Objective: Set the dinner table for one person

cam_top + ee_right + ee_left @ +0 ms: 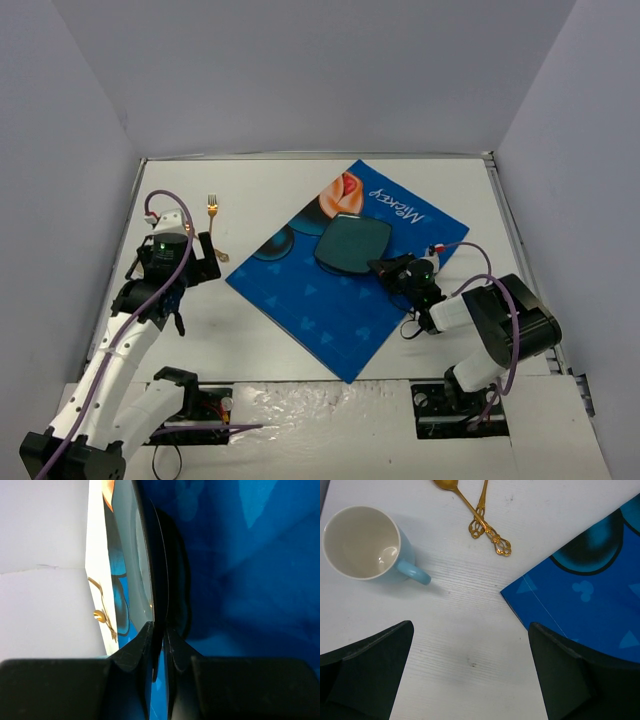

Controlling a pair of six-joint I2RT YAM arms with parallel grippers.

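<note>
Pinching plate (145, 555) edge, mug (362, 542) left-wrist only

Left fingers (370, 670) wide apart; right fingers (135, 650) tight together, right arm (455, 312) low.

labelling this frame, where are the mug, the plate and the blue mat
mug (362, 542), left wrist view, on its white inside
plate (352, 245), top external view, middle of its dark face
blue mat (330, 310), top external view, bare part near the arms
</note>
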